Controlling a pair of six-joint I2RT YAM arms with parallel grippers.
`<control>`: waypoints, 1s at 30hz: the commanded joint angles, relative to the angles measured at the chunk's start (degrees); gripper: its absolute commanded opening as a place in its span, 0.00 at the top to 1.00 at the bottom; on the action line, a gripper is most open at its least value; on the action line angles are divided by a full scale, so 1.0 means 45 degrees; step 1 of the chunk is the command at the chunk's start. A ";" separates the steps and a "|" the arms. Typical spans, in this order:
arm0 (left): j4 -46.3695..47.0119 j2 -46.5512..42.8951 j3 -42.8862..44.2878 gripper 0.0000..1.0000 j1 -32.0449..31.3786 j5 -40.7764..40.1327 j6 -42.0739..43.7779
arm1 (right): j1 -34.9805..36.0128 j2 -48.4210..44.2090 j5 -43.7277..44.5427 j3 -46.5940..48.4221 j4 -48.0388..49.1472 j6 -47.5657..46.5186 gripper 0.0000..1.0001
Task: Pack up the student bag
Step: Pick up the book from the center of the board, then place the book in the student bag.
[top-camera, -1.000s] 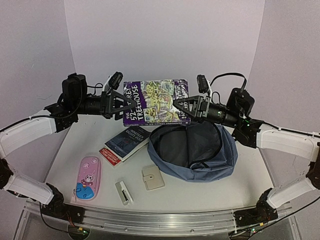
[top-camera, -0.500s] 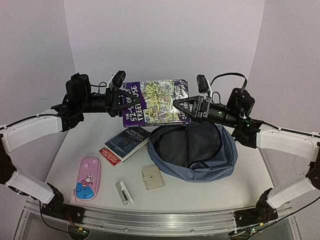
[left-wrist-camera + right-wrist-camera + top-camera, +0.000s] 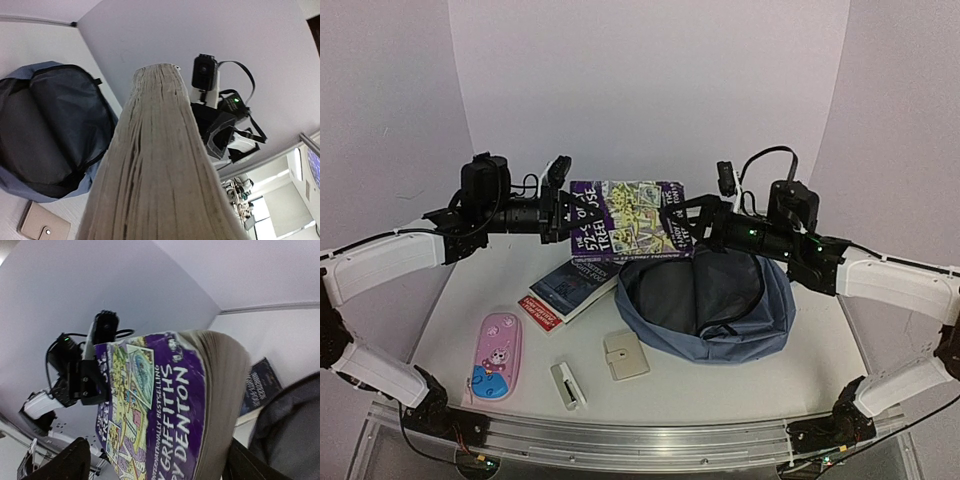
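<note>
Quick update from my end: since a second ago the left gripper (image 3: pixel 563 205) has gone from spread wide to clamped on the left edge of the purple book (image 3: pixel 625 220). The right gripper (image 3: pixel 692 225) has let its jaws swing apart. The book itself has sagged a bit lower.

The student bag (image 3: pixel 760 335) is lying on the table (image 3: pixel 470 300) right of centre, with its mouth unzipped and gaping upward so I can see the dark lining. It sits under the right gripper, and the book's lower right corner hangs over its back rim.

The purple book is up in the air between the two arms, cover facing the top camera. Only the left gripper has hold of it as far as I can tell. On the left wrist cam the page edge (image 3: pixel 155 165) fills the view and hides the fingers. On the right wrist cam the fingers (image 3: pixel 67 465) stand wide either side of the book's end, with a gap next to the cover.

Left of the bag, a dark blue book (image 3: pixel 575 283) lies flat on top of a red booklet (image 3: pixel 542 313). Nearer me there's the pink pencil case (image 3: pixel 497 357), then a small white gadget (image 3: pixel 568 385), then a beige wallet. All three are apart from each other.
</note>
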 commanded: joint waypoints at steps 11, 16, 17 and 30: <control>-0.0210 0.0809 -0.0445 1.00 0.0695 -0.1134 -0.0547 | -0.2858 -0.0718 0.6908 0.0610 -0.9124 -0.1633 0.02; -0.0106 0.1178 -0.0507 1.00 0.0723 -0.0864 -0.0678 | -0.3131 0.0344 0.8339 0.0293 -0.9599 -0.1841 0.02; -0.0081 0.1240 -0.0507 1.00 0.0723 -0.0764 -0.0699 | -0.3352 0.0598 0.8413 0.0196 -0.9627 -0.1867 0.02; 0.0378 0.2597 -0.0356 1.00 0.0743 -0.0311 -0.0950 | -0.4073 0.2609 0.6414 -0.0215 -0.8122 -0.2540 0.38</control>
